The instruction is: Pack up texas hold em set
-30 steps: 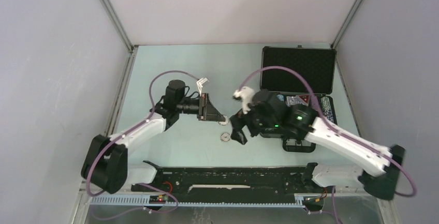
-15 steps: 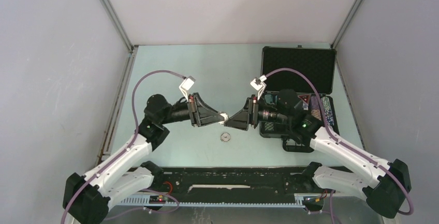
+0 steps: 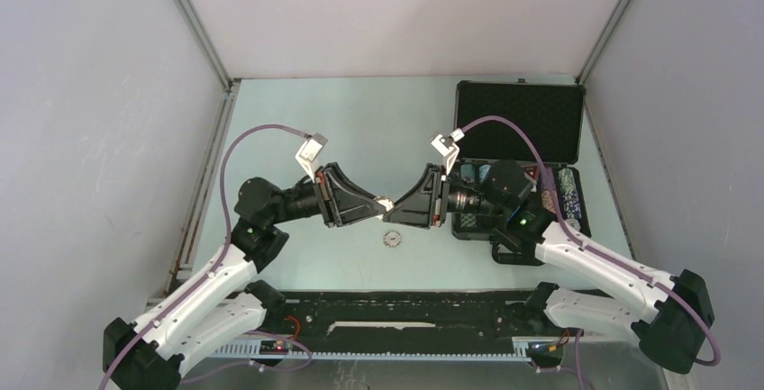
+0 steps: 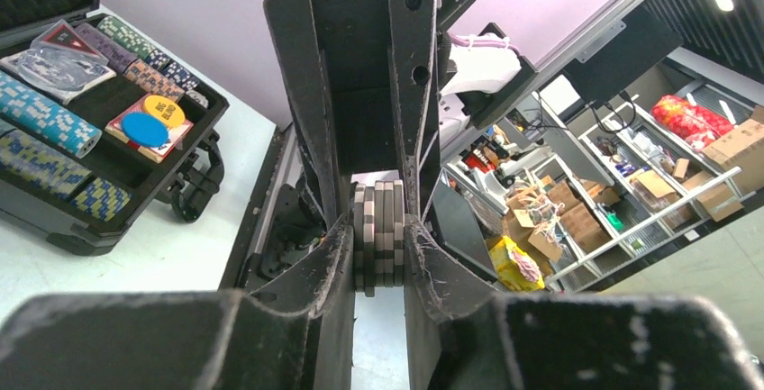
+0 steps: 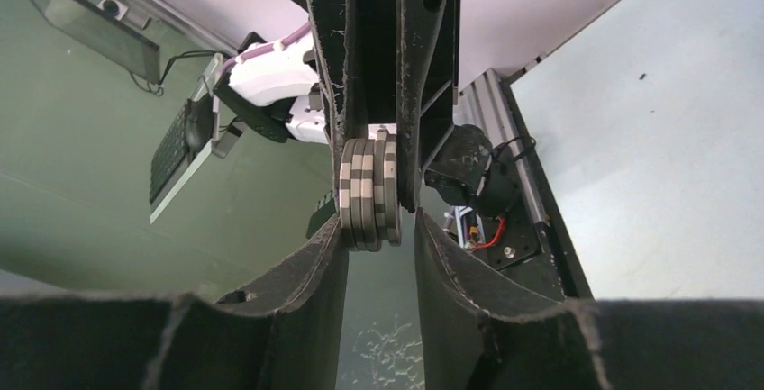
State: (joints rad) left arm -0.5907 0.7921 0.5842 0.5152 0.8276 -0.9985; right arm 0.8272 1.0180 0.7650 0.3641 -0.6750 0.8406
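Your left gripper [image 4: 378,232] is clamping a short stack of grey-and-white striped chips [image 4: 378,248] on edge, holding it off the table [image 3: 360,120]. Your right gripper [image 5: 380,228] is meeting it tip to tip. Its fingers are sitting narrowly apart on either side of that same stack, and you cannot tell whether they are pressing it. One loose chip [image 3: 392,240] is lying on the table just below. Further right, the black case [image 3: 518,124] is lying open, with chip rows [image 3: 566,194] sitting in its tray.
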